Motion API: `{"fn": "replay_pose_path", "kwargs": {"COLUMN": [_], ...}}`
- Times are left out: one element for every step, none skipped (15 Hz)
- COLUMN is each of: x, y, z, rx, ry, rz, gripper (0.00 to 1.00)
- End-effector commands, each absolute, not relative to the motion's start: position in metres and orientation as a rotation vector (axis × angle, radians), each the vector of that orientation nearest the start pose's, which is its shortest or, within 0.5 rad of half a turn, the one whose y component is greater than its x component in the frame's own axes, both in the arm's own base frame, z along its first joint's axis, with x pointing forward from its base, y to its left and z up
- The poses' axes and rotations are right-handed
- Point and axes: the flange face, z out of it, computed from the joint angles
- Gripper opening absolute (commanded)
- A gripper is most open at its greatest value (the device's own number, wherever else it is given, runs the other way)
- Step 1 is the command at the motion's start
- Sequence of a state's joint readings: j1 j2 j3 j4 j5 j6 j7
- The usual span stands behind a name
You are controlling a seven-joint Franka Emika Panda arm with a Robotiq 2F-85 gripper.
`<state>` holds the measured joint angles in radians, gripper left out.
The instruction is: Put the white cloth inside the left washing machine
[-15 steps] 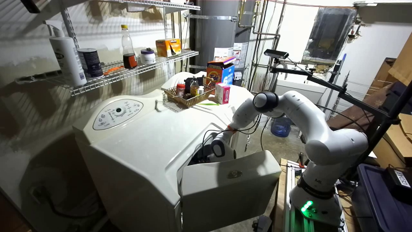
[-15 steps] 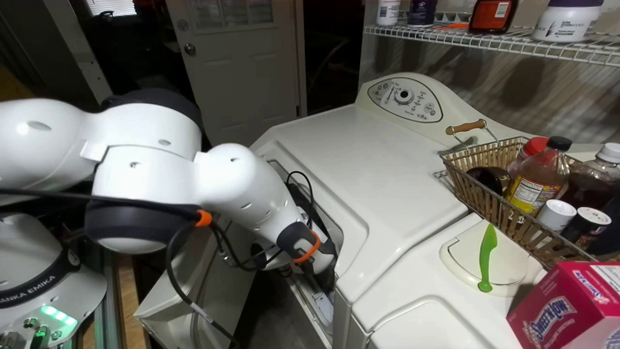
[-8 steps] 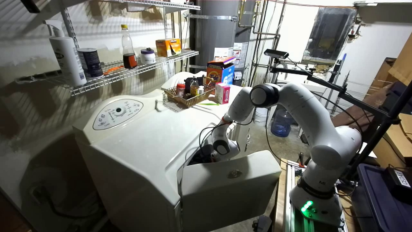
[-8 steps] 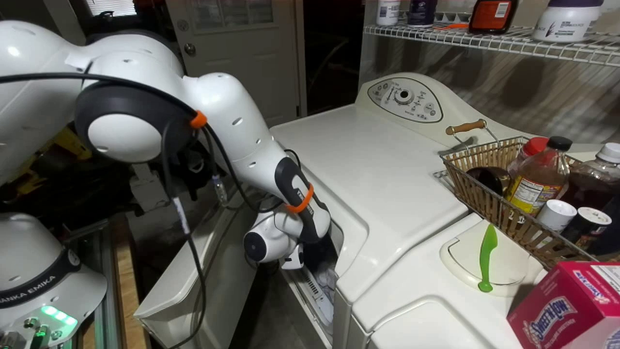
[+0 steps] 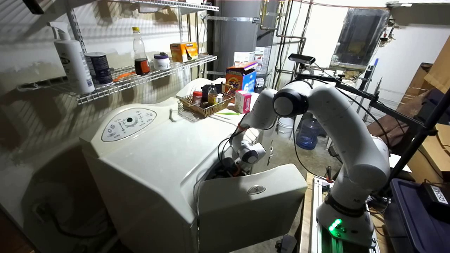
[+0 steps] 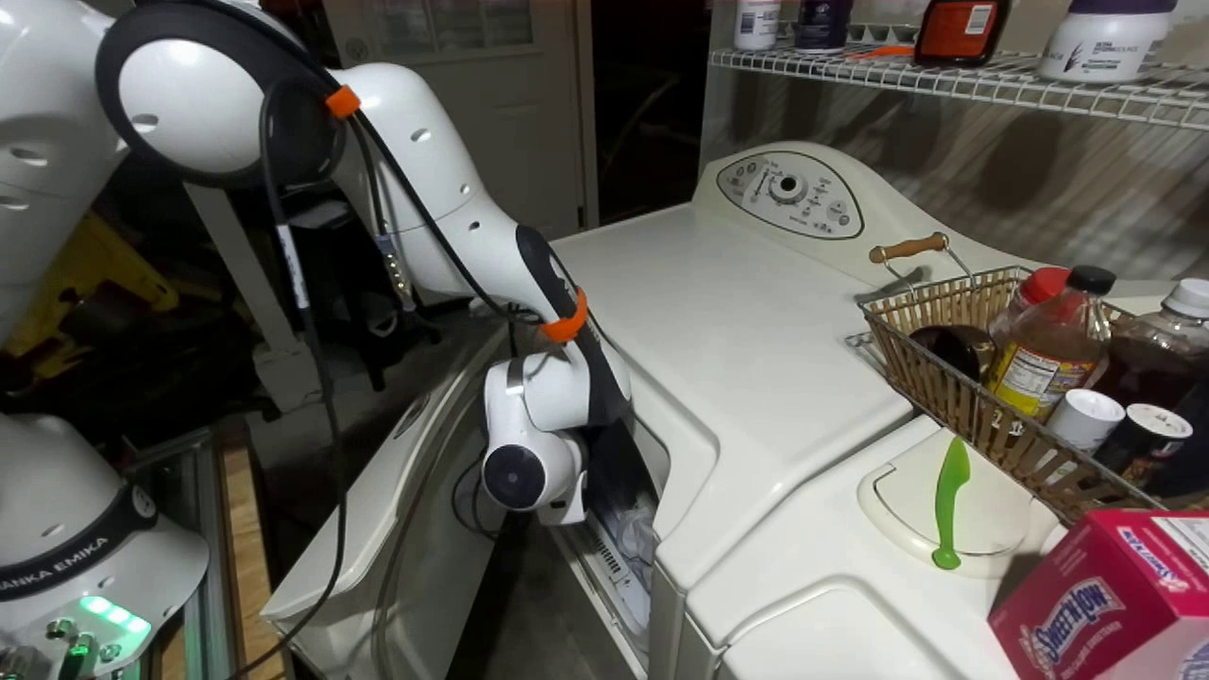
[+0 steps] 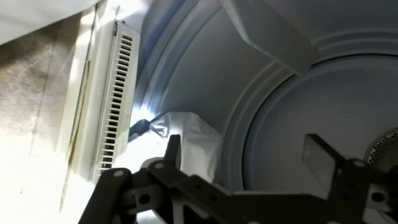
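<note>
The left washing machine is the off-white front loader with its door swung open; it also shows in an exterior view. The white cloth lies crumpled in the drum at the front, beside the vent grille, in the wrist view. A bit of it shows through the opening in an exterior view. My gripper is open with nothing between its fingers. Its left finger overlaps the cloth in the picture; whether they touch I cannot tell. The gripper is mostly hidden inside the opening in both exterior views.
The drum has a protruding fin above the gripper. The vent grille edges the opening. On the neighbouring machine stand a wicker basket of bottles, a pink box and a green spoon. A wire shelf hangs above.
The arm has risen and drawn back from the opening, with the wrist higher and farther out. More of the cloth in the drum shows in an exterior view. The door and machine have not moved.
</note>
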<state>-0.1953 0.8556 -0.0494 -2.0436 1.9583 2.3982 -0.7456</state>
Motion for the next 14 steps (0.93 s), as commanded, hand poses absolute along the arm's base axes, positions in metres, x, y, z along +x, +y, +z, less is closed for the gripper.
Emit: {"fn": "replay_pose_path", "kwargs": {"x": [0.472,0.471,0.47,0.47,0.47,0.469,0.469,0.468,0.468,0.466,0.467,0.464,0.463,0.461], "y": [-0.129,-0.135,-0.141,-0.147,-0.153,-0.158,-0.162,-0.164,-0.166,-0.166,-0.166,-0.165,-0.162,-0.159], "z": [0.01,0.013,0.016,0.019,0.021,0.024,0.028,0.032,0.038,0.044,0.05,0.058,0.066,0.075], "rx": [-1.878,-1.908,-1.943,-1.973,-2.007,-2.046,-2.086,-2.125,-2.162,-2.208,-2.243,-2.284,-2.335,-2.381], "ry": [1.423,1.428,1.434,1.447,1.456,1.469,1.48,1.485,1.511,1.512,1.516,1.506,1.511,1.53], "rz": [-0.02,-0.022,-0.025,-0.037,-0.051,-0.062,-0.074,-0.076,-0.083,-0.049,-0.051,-0.024,-0.005,0.0], "gripper": [1.0,1.0,1.0,1.0,1.0,1.0,1.0,1.0,1.0,1.0,1.0,1.0,1.0,1.0]}}
